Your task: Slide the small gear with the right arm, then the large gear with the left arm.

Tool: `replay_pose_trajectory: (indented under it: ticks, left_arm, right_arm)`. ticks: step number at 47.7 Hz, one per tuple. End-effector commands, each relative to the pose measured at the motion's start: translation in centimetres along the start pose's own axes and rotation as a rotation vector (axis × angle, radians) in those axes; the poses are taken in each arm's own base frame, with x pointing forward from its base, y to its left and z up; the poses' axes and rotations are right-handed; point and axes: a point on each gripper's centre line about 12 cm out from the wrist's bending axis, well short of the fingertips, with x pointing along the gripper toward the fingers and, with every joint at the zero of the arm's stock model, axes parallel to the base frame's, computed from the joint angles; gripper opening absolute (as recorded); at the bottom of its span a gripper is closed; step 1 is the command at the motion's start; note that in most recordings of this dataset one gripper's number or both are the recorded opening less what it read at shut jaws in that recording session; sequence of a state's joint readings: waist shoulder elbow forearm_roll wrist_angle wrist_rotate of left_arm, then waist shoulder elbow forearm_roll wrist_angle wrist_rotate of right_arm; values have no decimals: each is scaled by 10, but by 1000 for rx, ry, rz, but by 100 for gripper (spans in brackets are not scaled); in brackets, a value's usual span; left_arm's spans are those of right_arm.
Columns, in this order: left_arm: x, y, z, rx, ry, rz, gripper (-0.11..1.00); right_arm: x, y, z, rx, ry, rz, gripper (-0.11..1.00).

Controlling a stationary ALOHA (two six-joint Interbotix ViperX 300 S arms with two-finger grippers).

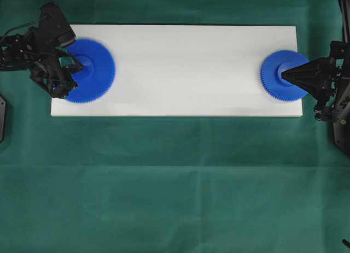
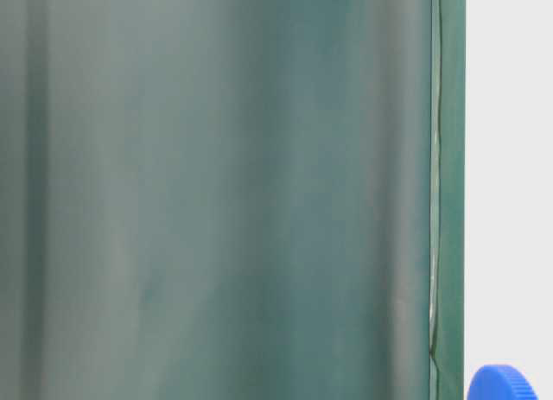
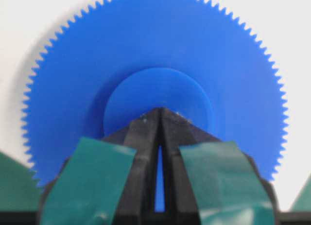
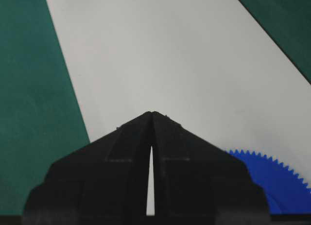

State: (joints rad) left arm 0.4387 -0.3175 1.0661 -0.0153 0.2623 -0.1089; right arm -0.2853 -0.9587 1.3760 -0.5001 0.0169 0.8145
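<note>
The large gear (image 1: 98, 72) lies flat at the left end of the white board (image 1: 186, 67). My left gripper (image 1: 78, 64) is shut, and its teal-patched fingers come to a point over the gear's raised hub (image 3: 158, 91). In the left wrist view the shut tips (image 3: 160, 110) sit over the hub's middle, gripping nothing. The small gear (image 1: 270, 72) lies at the board's right end. My right gripper (image 1: 281, 75), plain black, is shut with its point above that gear's hub. In the right wrist view the shut tips (image 4: 153, 113) stand before bare board, and the small gear's teeth (image 4: 277, 179) show at lower right.
The board rests on green cloth (image 1: 175, 182) that covers the table. The stretch of board between the two gears is bare white. A blue gear edge (image 2: 503, 383) peeks into the table-level view; I cannot tell which gear it is.
</note>
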Motion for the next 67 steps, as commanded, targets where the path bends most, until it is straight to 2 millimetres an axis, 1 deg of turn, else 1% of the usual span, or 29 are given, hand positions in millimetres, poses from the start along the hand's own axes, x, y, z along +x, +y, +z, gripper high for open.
replay_pose_trajectory:
  ticks: [1,14,26,33,48,57,67]
  left_arm:
    - [-10,-2,11,2,-55,-8,0]
    - [-41,-10,25,27,-194,-41,0]
    - [-60,-16,27,55,-291,-68,0]
    - [-63,-18,25,64,-333,-81,0]
    - [-61,-22,23,74,-336,-92,0]
    - [-64,-31,23,108,-356,-121,0]
    - [-66,-45,20,150,-353,-163,0]
  right_arm:
    - [0,3,6,4,-15,11,50]
    - [0,3,6,4,-16,11,50]
    - [1,3,5,2,-13,12,50]
    - [1,3,6,4,-15,11,50]
    - [1,4,7,2,-20,17,50]
    - [0,4,7,2,-25,23,50]
    - [0,9,5,-9,-26,55,50]
